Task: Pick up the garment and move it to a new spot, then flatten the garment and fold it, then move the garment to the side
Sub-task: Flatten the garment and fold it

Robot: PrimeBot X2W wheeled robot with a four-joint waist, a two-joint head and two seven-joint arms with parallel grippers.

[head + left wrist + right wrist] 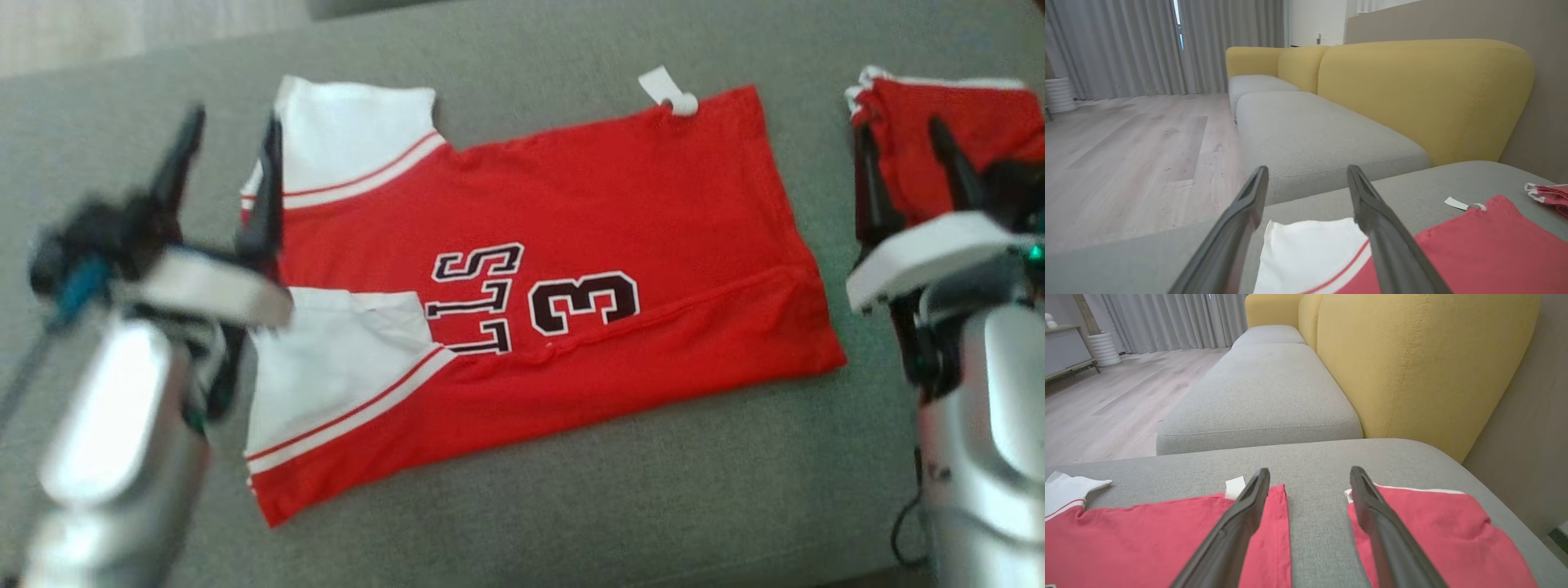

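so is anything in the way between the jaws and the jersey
Nothing visible. The left jaws stand open at the white sleeves of the jersey, the right jaws open by its hem. A second red garment lies on the cushion to the right, apart from it.

Both arms look like the same build. The left forearm (pixel 114 408), off the sleeve end of the red jersey (pixel 620 204), and the right forearm (pixel 988 408), off its hem end, are smooth, rounded, shiny silver shells. Each wrist has a flat white plate (pixel 922 253) with chunky black hardware behind it. The left gripper (pixel 235 117) and right gripper (pixel 896 124) each have two long dark fingers (pixel 1388 245), matte charcoal and tapering to narrow tips. There's a teal-blue bit (pixel 77 286) on the left wrist, a small green spot (pixel 1037 253) on the right, and a thin black cable (pixel 902 531) looping beside the right forearm.
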